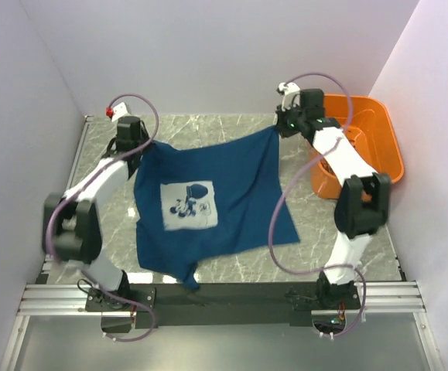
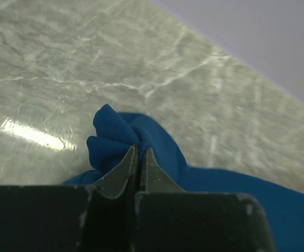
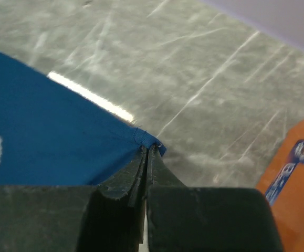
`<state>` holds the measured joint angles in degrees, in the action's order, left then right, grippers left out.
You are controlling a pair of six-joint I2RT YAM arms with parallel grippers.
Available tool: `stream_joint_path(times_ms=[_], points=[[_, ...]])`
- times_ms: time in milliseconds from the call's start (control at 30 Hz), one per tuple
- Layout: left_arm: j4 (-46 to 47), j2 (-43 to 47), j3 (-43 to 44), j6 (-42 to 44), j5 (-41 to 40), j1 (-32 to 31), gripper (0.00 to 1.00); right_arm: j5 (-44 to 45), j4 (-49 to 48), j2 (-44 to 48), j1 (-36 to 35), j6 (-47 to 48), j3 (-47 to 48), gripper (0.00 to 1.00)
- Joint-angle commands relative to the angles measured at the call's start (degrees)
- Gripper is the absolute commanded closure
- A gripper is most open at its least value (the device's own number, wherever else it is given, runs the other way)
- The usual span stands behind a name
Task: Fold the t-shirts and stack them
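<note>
Count: two tools, one t-shirt, one basket, one print.

Left tool point(image 2: 139, 149): jaws squeezed together with almost no gap, pinching a bunched corner of the dark blue t-shirt point(image 1: 239, 185). Right tool point(image 3: 147, 148): jaws just as tight, clamped on another corner of the same shirt, right at a stitched hem.

The shirt is stretched between the two tools. Both held corners are up off the grey marbled bench point(image 1: 324, 224), and the rest drapes down toward the near edge. The pale print point(image 1: 189, 203) with its dark figure faces up.

Landmark is the orange basket point(image 1: 378, 135). The right tool is just beside its left rim. The shirt spreads out left of it, not touching. The left tool is well apart from it, at the shirt's opposite corner.
</note>
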<state>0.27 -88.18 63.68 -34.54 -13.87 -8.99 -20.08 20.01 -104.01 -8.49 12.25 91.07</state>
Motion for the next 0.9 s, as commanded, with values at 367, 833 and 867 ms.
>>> stream_joint_path(times_ms=[367,833,867], points=[[-6.59,-29.67,35.45,-2.99,6.13,3.63,0.61,27.55,-6.39,-17.2,-2.49,-0.91,21.96,0.95],[-26.81,1.05,16.43,-3.94,14.8,4.34,0.12,-21.91,29.68,8.27,-2.23,48.5,3.52,0.29],[-27.43,4.3,7.86,-5.34,16.92,4.34,0.14,-24.11,40.0,9.42,-2.32,61.01,-0.15,0.29]])
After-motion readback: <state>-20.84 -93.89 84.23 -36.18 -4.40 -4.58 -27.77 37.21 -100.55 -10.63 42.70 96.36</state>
